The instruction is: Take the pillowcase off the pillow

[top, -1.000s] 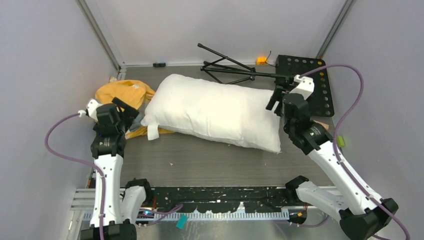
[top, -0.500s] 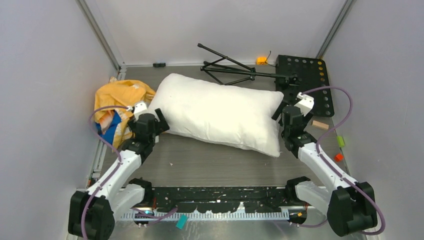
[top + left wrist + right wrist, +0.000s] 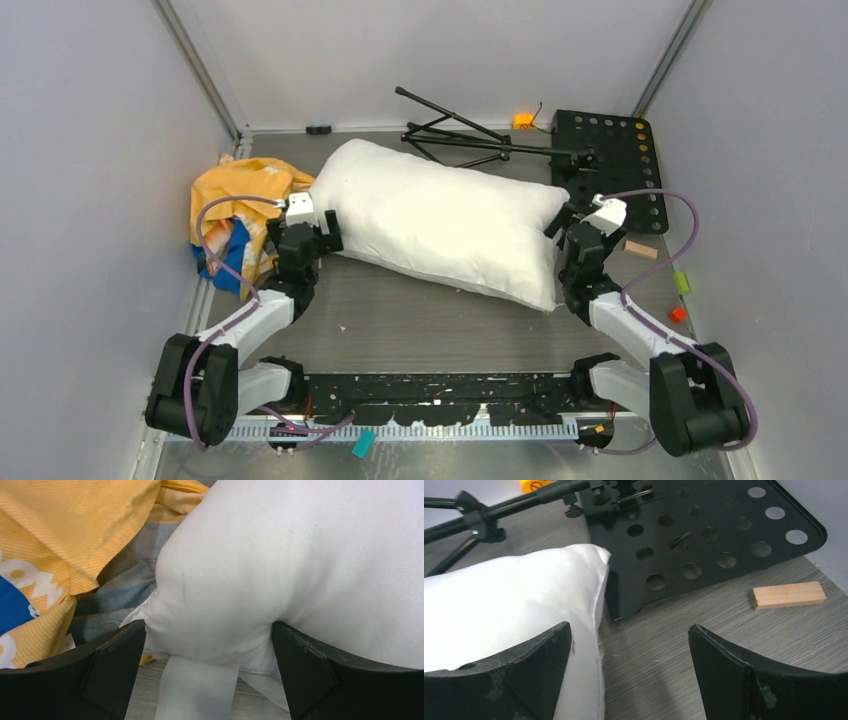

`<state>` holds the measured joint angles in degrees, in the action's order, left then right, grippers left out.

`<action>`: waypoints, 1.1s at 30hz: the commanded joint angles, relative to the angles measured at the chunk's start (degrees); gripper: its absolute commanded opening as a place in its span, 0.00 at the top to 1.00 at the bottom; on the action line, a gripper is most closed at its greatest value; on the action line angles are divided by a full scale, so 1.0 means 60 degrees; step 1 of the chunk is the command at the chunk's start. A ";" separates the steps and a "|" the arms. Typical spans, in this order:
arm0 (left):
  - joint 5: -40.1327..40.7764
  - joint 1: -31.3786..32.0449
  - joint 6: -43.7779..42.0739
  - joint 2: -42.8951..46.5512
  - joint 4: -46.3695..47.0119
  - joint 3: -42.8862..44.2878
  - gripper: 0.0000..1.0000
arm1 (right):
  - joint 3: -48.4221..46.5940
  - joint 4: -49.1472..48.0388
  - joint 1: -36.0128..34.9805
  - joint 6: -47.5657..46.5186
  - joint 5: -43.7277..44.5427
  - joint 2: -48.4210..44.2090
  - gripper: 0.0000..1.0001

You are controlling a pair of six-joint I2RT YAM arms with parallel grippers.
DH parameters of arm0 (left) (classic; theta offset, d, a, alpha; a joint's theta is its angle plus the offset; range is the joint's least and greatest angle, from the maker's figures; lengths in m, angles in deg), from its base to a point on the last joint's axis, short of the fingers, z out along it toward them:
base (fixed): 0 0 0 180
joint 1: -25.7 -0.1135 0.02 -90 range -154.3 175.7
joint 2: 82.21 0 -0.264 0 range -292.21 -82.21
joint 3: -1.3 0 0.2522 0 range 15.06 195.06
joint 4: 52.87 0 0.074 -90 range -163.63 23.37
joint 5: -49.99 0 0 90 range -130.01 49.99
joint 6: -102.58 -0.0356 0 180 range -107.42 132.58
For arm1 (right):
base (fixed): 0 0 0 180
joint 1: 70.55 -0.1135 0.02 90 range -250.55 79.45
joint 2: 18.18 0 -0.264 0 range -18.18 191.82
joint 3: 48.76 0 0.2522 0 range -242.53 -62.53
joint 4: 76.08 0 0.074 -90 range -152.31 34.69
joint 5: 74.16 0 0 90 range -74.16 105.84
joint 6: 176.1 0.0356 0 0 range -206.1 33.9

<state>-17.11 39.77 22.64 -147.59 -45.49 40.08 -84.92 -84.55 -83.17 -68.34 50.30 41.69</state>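
The white pillow lies bare across the middle of the table. The orange-yellow pillowcase is crumpled in a heap at its left end, apart from it, with a blue patch showing. My left gripper is open at the pillow's left end. In the left wrist view the gripper has its jaws wide apart on either side of the pillow's corner, with the pillowcase to the left. My right gripper is open and empty by the pillow's right end. In the right wrist view the gripper has its left finger against the pillow.
A black perforated plate and a folded black tripod lie at the back right. A wooden block, a green block and a red block lie right of my right arm. Walls close in on both sides.
My left gripper left the pillowcase heap and moved right to the pillow's left corner. My right gripper dropped down and nearer along the pillow's right end. Both arms folded low.
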 commanded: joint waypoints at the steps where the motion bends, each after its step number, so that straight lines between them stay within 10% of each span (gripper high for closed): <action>1: -0.0139 -0.0462 -0.0571 -0.0706 0.2067 -0.0677 0.00 | 0.0175 -0.2164 0.0383 -0.0750 0.0397 0.1422 0.10; 12: -0.0568 -0.0739 -0.1814 -0.2493 0.3846 -0.0490 0.06 | 0.1023 -0.7154 0.1373 -0.1760 -0.0986 0.5104 0.12; 16: -0.1487 -0.1169 -0.1987 -0.4138 0.6607 -0.1018 0.06 | 0.0693 -0.6393 0.1447 -0.1714 -0.1325 0.4986 0.11; 33: -0.2048 -0.1436 -0.1803 -0.3880 0.5621 -0.0786 0.00 | 0.0559 -0.5909 0.1730 -0.1574 -0.1803 0.4922 0.07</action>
<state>-28.92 31.50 13.55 -169.84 -11.15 35.84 -80.81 -116.33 -72.94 -77.39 39.68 72.19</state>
